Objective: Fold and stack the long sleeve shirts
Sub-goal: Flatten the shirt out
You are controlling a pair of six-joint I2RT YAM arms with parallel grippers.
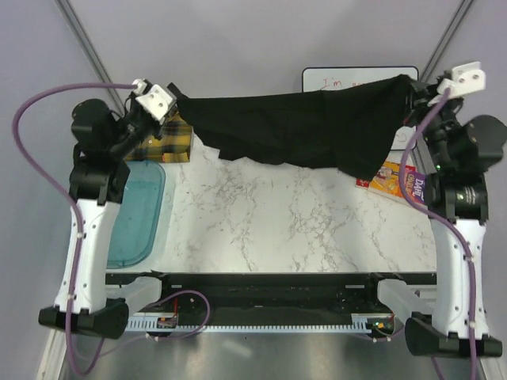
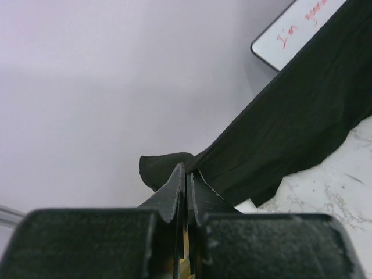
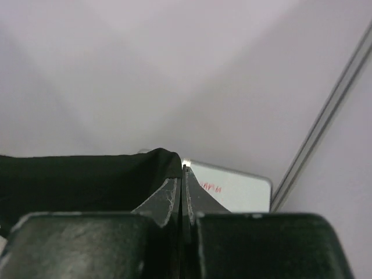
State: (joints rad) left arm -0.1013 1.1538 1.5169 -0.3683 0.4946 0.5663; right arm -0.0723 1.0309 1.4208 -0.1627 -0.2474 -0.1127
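Observation:
The black shirt (image 1: pixel 297 127) hangs stretched in the air across the back of the table, held at both ends. My left gripper (image 1: pixel 176 96) is shut on its left corner; in the left wrist view (image 2: pixel 187 170) the cloth (image 2: pixel 290 116) runs off to the right from the pinched tip. My right gripper (image 1: pixel 413 85) is shut on the right corner, and the right wrist view (image 3: pixel 182 168) has the black cloth (image 3: pixel 81 180) draped to the left of the fingers. The yellow-and-black plaid shirt (image 1: pixel 170 142) lies at the back left, mostly hidden by my left arm.
A translucent blue tub (image 1: pixel 139 214) sits on the table's left side beside my left arm. A white board with red writing (image 1: pixel 341 77) lies at the back behind the black shirt. Colourful packets (image 1: pixel 400 182) lie at the right, by my right arm.

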